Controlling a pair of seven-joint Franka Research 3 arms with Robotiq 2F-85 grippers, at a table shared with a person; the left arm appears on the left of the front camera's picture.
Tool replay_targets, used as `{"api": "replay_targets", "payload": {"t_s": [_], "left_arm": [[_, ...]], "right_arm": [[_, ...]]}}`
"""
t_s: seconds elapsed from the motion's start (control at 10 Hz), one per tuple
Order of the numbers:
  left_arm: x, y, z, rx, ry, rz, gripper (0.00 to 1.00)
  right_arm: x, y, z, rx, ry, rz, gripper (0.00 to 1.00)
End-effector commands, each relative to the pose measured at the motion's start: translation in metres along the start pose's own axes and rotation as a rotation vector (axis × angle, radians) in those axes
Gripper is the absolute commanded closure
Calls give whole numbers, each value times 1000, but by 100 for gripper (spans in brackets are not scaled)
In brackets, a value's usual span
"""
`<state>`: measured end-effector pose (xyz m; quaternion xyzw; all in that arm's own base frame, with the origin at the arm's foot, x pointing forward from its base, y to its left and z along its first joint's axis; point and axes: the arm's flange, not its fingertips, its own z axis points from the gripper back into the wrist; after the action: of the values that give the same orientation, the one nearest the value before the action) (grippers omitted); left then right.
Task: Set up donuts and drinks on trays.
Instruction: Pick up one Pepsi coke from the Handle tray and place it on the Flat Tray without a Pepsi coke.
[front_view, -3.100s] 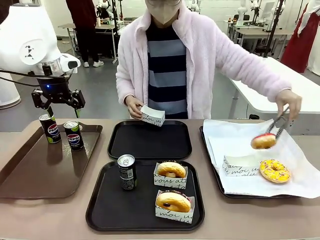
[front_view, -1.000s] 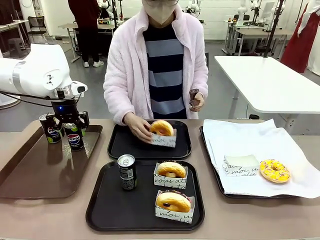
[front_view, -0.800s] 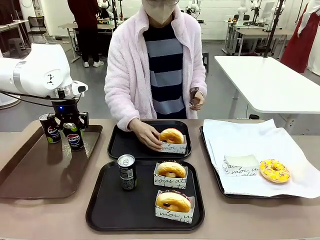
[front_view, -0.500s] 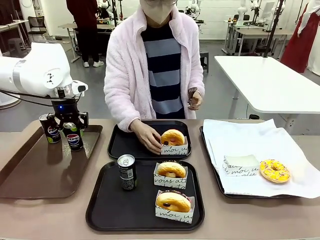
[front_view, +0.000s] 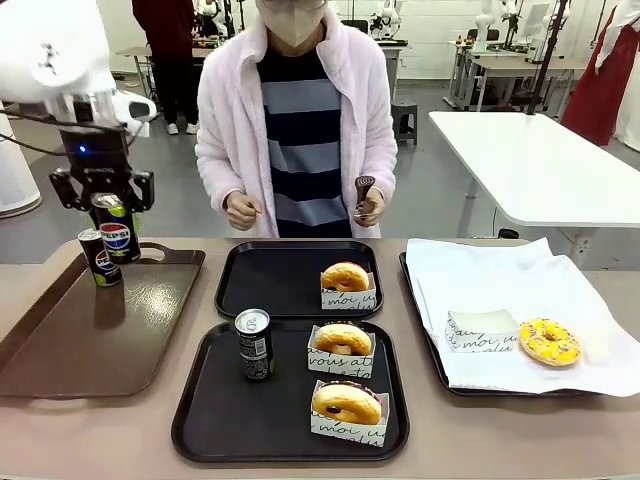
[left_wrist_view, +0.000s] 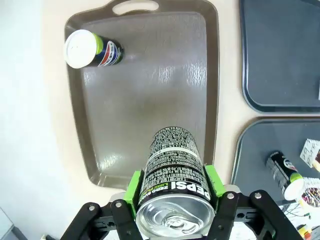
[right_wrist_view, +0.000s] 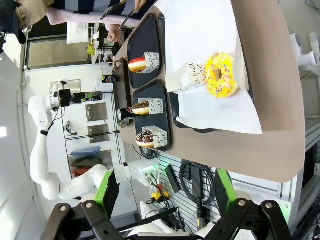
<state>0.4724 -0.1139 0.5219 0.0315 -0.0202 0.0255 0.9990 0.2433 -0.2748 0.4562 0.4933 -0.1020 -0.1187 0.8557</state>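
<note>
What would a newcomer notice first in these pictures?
The left gripper holds a Pepsi can in the air above the brown tray, where a second can stands. Three boxed donuts sit on the two black trays in the middle, and a yellow donut lies on white paper at the right.

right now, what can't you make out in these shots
Fine print on the held can: left wrist view, too small to read.
Script on the donut boxes: front view, too small to read whole.
Thing in the person's hand: front view, fingers cover most of it.
Near black tray: left wrist view, the right edge cuts off its boxes.
</note>
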Motion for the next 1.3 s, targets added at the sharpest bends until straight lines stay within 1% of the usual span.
{"api": "replay_targets", "payload": {"t_s": [0.0,0.1,0.2,0.7,0.8,1.0,1.2], "left_arm": [[2,4,-2,-7,-5,19,100],[1,12,0,-14,-20,36,100],[-4,2,6,1,-4,2,100],[-4,2,6,1,-4,2,100],[-4,2,3,4,1,2,41],[-3,-30,9,24,-80,-101,41],[-3,-59,8,23,-89,-172,41]], "right_arm": [[1,0,1,25,-8,18,0],[1,0,1,25,-8,18,0],[1,0,1,25,-8,18,0],[1,0,1,25,-8,18,0],[1,0,1,25,-8,18,0],[1,0,1,25,-8,18,0],[1,0,1,25,-8,18,0]]}}
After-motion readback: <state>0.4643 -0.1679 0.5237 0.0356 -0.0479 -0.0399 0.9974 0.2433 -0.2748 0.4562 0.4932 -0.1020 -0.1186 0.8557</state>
